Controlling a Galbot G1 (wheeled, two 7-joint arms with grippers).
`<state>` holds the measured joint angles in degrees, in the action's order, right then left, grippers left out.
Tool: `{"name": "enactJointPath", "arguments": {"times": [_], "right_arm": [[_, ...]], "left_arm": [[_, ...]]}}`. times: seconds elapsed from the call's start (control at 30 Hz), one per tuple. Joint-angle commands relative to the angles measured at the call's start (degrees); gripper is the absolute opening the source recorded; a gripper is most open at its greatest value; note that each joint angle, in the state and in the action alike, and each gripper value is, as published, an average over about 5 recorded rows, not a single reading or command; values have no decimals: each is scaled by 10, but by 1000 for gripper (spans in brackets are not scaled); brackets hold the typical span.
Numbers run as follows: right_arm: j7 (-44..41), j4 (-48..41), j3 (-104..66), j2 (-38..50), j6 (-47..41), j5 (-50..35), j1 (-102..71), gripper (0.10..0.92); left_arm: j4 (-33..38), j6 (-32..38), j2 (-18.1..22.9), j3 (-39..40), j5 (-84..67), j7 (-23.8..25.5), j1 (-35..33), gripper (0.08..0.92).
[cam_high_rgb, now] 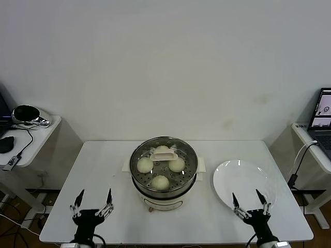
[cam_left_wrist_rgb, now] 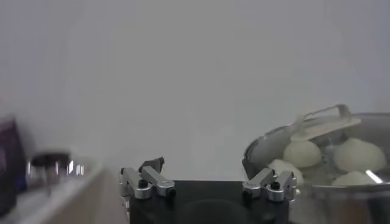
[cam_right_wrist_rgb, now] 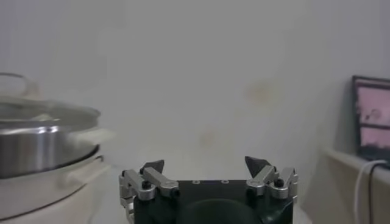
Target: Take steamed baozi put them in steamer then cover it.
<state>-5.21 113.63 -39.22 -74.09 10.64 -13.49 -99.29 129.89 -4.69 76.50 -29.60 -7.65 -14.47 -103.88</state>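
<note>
The steamer (cam_high_rgb: 163, 192) stands at the middle of the white table, a shiny steel pot on a cream base. Several cream-white baozi (cam_high_rgb: 145, 165) lie on its perforated tray. The glass cover (cam_high_rgb: 190, 161) sits on the pot, its cream handle (cam_high_rgb: 164, 154) at the centre. My left gripper (cam_high_rgb: 94, 198) hovers open and empty near the table's front left, apart from the pot. My right gripper (cam_high_rgb: 249, 199) is open and empty at the front right, over the plate's near rim. The left wrist view shows my left gripper (cam_left_wrist_rgb: 210, 170), the steamer (cam_left_wrist_rgb: 268, 152) and the baozi (cam_left_wrist_rgb: 303, 153). The right wrist view shows my right gripper (cam_right_wrist_rgb: 205, 164) and the steamer (cam_right_wrist_rgb: 42, 146).
A flat white plate (cam_high_rgb: 243, 178) lies bare to the right of the steamer. A side table at the left holds a shiny silver object (cam_high_rgb: 28, 114) and a mouse. At the right, a laptop (cam_high_rgb: 323, 111) sits on another side table, with a cable hanging down.
</note>
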Motion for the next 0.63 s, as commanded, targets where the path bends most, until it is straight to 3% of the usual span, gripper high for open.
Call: {"name": "enactJointPath", "arguments": {"times": [0.03,0.63], "right_arm": [[2,22,37,20,-21,-22,-31,823],[21,53,41,1,-52,1,-40,823]], "left_arm": [[-45,49,24,-31,-91,-6,-63,823],[-60,30,24,-35,-66,11,-59,823]]}}
